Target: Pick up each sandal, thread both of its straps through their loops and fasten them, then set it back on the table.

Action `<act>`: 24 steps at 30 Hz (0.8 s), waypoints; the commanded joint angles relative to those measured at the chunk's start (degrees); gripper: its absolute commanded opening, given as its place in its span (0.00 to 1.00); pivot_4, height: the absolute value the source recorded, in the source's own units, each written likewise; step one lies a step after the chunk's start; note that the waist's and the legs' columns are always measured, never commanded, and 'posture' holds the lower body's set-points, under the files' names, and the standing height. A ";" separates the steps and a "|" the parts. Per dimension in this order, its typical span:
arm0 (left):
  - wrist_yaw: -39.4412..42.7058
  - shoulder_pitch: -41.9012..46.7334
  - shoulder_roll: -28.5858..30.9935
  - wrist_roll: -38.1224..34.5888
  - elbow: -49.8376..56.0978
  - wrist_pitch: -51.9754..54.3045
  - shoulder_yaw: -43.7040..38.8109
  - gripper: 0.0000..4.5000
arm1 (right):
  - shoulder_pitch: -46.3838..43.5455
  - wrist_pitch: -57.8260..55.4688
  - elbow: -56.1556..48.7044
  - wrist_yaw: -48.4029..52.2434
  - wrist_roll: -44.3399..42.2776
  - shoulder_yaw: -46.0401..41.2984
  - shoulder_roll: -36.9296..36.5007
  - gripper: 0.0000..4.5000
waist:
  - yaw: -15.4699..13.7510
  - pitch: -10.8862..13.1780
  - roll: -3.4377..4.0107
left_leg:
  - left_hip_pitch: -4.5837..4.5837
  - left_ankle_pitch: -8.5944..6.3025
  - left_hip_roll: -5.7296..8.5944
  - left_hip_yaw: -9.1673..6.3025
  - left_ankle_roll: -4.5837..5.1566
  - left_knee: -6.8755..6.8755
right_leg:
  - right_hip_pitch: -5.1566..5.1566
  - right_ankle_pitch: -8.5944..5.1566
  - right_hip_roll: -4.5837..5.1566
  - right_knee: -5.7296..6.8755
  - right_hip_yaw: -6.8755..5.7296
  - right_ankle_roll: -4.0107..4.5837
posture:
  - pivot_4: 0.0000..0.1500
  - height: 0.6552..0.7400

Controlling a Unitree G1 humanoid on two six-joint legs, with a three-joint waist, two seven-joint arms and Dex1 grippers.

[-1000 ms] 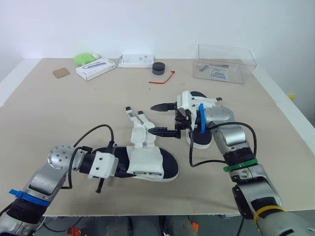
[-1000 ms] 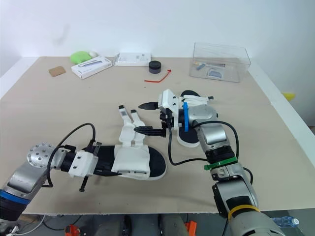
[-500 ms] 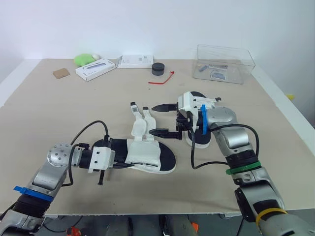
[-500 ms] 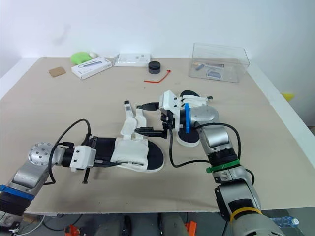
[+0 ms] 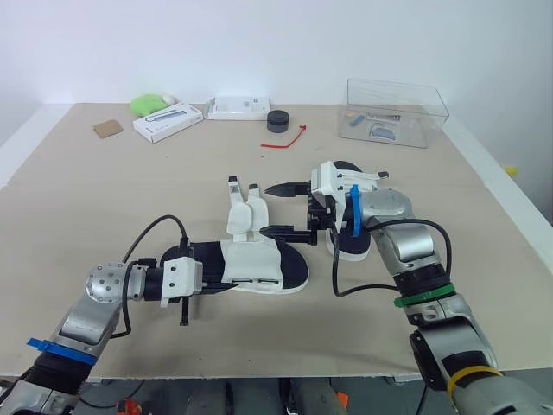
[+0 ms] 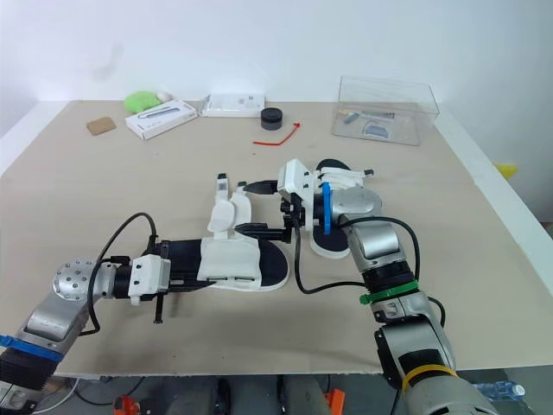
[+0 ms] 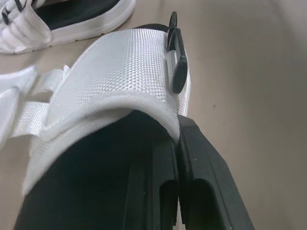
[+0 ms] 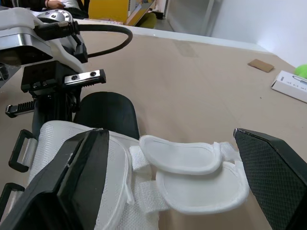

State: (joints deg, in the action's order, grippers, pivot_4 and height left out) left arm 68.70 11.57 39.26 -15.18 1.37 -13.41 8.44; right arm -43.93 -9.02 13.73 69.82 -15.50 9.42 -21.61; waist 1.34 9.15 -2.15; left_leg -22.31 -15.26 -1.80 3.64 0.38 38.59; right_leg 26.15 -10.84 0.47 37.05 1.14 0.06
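White-strapped sandal (image 5: 259,264) lay flat on table (image 5: 130,199) near the front edge, mid-width. Left gripper (image 5: 214,273) was clenched on its near side. Right gripper (image 5: 278,209) was spread wide, fingers either side of the loose straps (image 5: 242,212). Second sandal (image 5: 348,252) sat under the right arm.

Left wrist: fingers pinched the sandal's side by the upper.

Right wrist: straps lay between the fingers, unthreaded.

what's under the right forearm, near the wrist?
A second sandal lies on the table there: its white sole edge and the ends of its black footbed show. The wrist covers its middle, so whether its straps are fastened cannot be seen.
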 commanded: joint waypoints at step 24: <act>0.03 1.91 2.67 -3.64 6.49 12.96 -1.58 0.44 | 4.84 -8.10 -11.26 6.59 -6.19 0.60 -6.19 1.00 | -0.02 0.00 0.00 | 0.16 0.09 -0.01 -0.03 0.05 0.00 | -0.14 -0.13 -0.07 0.01 0.00 -0.28 | 1.00 1.00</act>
State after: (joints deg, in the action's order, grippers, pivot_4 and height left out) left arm 68.46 12.97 41.37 -17.99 5.78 -0.93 8.48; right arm -38.28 -18.04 3.11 76.77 -21.15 11.06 -27.90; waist 1.32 9.15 -2.15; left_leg -22.15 -15.18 -1.80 3.62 0.43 38.58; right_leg 26.01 -10.97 0.41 37.07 1.14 -0.21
